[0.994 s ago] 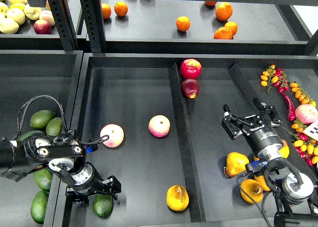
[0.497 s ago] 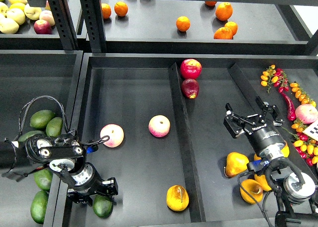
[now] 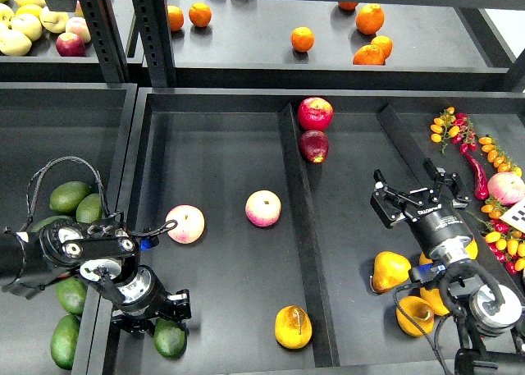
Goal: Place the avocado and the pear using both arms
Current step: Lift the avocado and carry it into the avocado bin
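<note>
The dark green avocado [image 3: 170,339] lies at the front left corner of the middle tray [image 3: 221,162]. My left gripper [image 3: 152,312] is open just above and behind it, with the fingers spread wider than the fruit. The yellow-orange pear [image 3: 293,326] with a reddish blotch lies at the front of the same tray, beside the divider [image 3: 300,227]. My right gripper [image 3: 410,193] is open and empty over the right compartment, well to the right of and beyond the pear.
Two pink-cream fruits [image 3: 185,224] [image 3: 263,208] lie mid-tray. Two red apples [image 3: 315,112] sit at the back. More avocados [image 3: 70,196] fill the left tray. More pears [image 3: 390,270] lie under my right arm. Peppers and small tomatoes [image 3: 492,157] lie far right, and oranges [image 3: 302,38] sit on the upper shelf.
My left gripper has shifted slightly left and back while the avocado stays put on the tray. My right gripper has drifted a little to the right. The pear has not moved.
</note>
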Robot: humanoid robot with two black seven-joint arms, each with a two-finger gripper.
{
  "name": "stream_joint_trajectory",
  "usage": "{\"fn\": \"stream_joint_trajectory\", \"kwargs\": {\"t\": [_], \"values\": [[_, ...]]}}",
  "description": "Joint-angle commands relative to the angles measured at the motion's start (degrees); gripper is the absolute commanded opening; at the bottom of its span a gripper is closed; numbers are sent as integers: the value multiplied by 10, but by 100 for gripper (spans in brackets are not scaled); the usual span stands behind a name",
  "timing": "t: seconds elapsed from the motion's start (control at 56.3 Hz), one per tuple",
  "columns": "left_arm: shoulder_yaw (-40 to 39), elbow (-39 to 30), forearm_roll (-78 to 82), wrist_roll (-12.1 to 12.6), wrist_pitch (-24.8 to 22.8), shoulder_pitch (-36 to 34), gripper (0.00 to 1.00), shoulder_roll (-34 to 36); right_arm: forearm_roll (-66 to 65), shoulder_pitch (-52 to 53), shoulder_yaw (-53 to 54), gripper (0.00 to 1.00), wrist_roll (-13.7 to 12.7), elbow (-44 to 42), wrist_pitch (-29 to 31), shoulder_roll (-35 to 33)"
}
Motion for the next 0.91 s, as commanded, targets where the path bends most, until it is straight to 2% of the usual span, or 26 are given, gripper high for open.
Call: {"fn": "stream_joint_trajectory", "kwargs": {"t": [0.0,0.249,0.533,0.693,0.888], "values": [[-25,7,-14,0,0,-15,30,2,0,0,0,100,0,0,0,0],[-38,54,-71,0,0,-109,33,5,1,3,0,100,0,0,0,0],[-38,84,-95,0,0,-149,35,11,2,3,-3,100,-3,0,1,0],[-39,81,-103,0,0,-161,35,63,2,9,-7,100,-4,0,1,0],[-43,83,-101,0,0,-157,35,159,2,10,-12,100,-4,-2,1,0]]}}
